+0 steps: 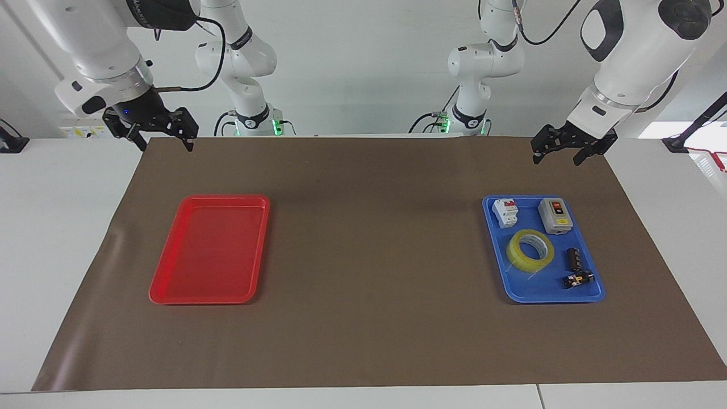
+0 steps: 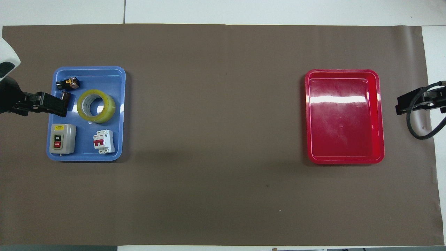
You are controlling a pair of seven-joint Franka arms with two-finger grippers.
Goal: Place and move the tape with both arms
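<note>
The tape (image 1: pixel 530 251) is a yellow translucent roll lying flat in the middle of a blue tray (image 1: pixel 528 287) toward the left arm's end of the table. It also shows in the overhead view (image 2: pixel 95 106), in the same blue tray (image 2: pixel 104 77). My left gripper (image 1: pixel 558 158) is open and empty, up in the air over the mat beside the blue tray, apart from the tape; in the overhead view (image 2: pixel 60 105) it hangs at the tray's edge. My right gripper (image 1: pixel 164 145) is open and empty, raised over the mat's edge at the right arm's end (image 2: pixel 400 106).
An empty red tray (image 1: pixel 210 250) (image 2: pixel 343 115) lies toward the right arm's end. The blue tray also holds a grey ON/OFF switch box (image 2: pixel 62 138), a white circuit breaker (image 2: pixel 103 141) and two small black parts (image 2: pixel 68 83). Two smaller arms (image 1: pixel 250 113) stand at the robots' edge.
</note>
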